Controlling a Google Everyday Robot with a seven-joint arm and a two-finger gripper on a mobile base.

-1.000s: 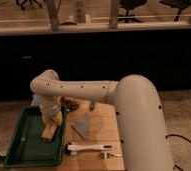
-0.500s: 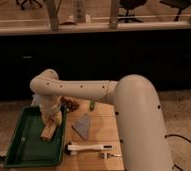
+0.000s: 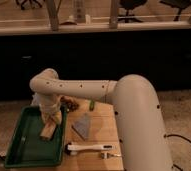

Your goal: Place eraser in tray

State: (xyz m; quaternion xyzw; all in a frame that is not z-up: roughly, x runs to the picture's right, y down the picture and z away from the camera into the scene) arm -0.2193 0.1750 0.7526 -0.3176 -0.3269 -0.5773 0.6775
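The green tray [image 3: 22, 146] lies at the left end of the wooden table. My gripper [image 3: 53, 119] hangs over the tray's right half, at the end of the white arm that reaches in from the right. It is shut on the eraser [image 3: 48, 131], a tan block that slants down from the fingers. The block's lower end is at or just above the tray floor; I cannot tell whether it touches.
A grey triangular piece [image 3: 82, 125] lies on the table [image 3: 103, 131] just right of the tray. A long white-handled tool [image 3: 88, 148] lies near the front edge. A small green thing [image 3: 92, 105] and a dark brown object [image 3: 69, 104] sit at the back.
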